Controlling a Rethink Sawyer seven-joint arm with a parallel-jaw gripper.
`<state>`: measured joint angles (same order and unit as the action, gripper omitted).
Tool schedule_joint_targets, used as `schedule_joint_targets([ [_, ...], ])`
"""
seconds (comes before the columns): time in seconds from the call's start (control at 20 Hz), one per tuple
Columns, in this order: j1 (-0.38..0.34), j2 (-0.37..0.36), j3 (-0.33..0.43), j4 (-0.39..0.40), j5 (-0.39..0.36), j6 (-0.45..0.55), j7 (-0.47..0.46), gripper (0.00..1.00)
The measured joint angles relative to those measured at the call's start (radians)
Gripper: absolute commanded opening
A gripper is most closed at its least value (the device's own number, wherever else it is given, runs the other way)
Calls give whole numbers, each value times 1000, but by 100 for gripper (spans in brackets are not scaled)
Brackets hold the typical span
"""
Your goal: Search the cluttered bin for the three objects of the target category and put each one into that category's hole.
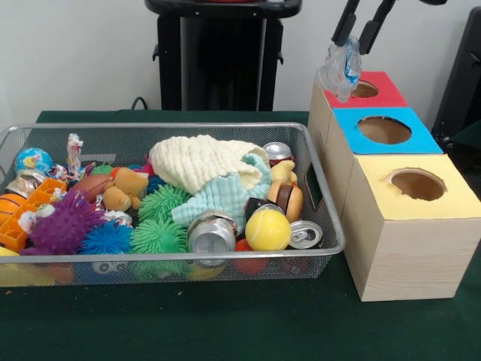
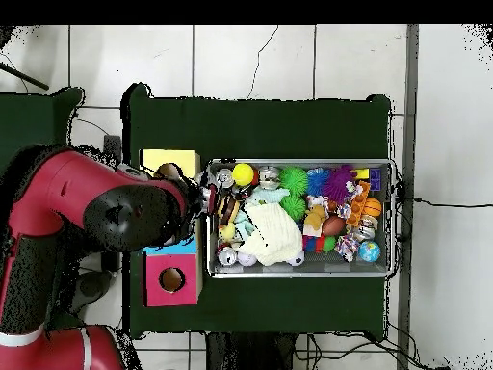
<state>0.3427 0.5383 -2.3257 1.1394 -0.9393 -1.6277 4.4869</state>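
Up at the far right, the tool [image 1: 355, 37] hangs in front of the red-topped box [image 1: 385, 96] and to its left, its two black fingers [image 1: 345, 22] pinched on a crumpled clear plastic bag [image 1: 340, 69] with a touch of blue in it. The bag shows just left of the red box's round hole [image 1: 364, 89], but hangs nearer than that box. Nearer stand a blue-topped box [image 1: 421, 141] and a yellow-topped box [image 1: 376, 184], each with its own round hole, the three touching in a row on the green tabletop [image 1: 225, 316].

Left of the boxes sits a wire basket [image 1: 323, 203] crammed with clutter: a cream cloth [image 1: 197, 160] draped over a pale teal cloth [image 1: 225, 197], a yellow ball [image 1: 267, 229], crushed silver cans [image 1: 212, 235], green spiky balls [image 1: 159, 235], a purple spiky ball [image 1: 62, 224] and a small globe ball [image 1: 33, 160].

From overhead, the red arm [image 2: 87, 222] covers most of the box row, leaving the yellow top and the red box's hole showing.
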Motion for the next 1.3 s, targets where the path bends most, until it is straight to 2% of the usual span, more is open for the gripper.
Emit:
schedule_joint_targets([
  [0.25, 34, -28, 84, 0, 2, 18, 0, 0],
  [0.5, 47, -51, 129, -3, 3, 34, 0, 0],
  [1.3, 68, -59, 200, -14, 4, 130, 0, 0],
])
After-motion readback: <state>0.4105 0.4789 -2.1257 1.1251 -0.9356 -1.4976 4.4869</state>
